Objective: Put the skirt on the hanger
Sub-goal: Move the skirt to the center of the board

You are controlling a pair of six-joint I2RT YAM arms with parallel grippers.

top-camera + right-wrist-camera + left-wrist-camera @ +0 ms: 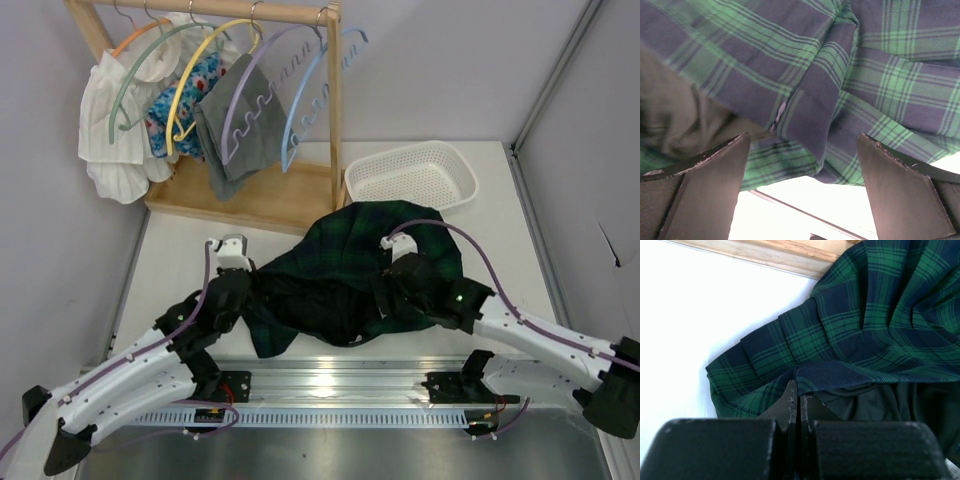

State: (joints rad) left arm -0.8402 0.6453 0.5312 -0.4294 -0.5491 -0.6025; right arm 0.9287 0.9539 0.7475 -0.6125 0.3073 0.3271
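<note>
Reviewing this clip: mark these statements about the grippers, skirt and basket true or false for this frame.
1. The left gripper has its jaws shut on the skirt. True.
2. The right gripper has its jaws shut. False: they stand open over the skirt.
3. The skirt is already hung up. False: it lies crumpled on the table.
4. The basket is empty. True.
</note>
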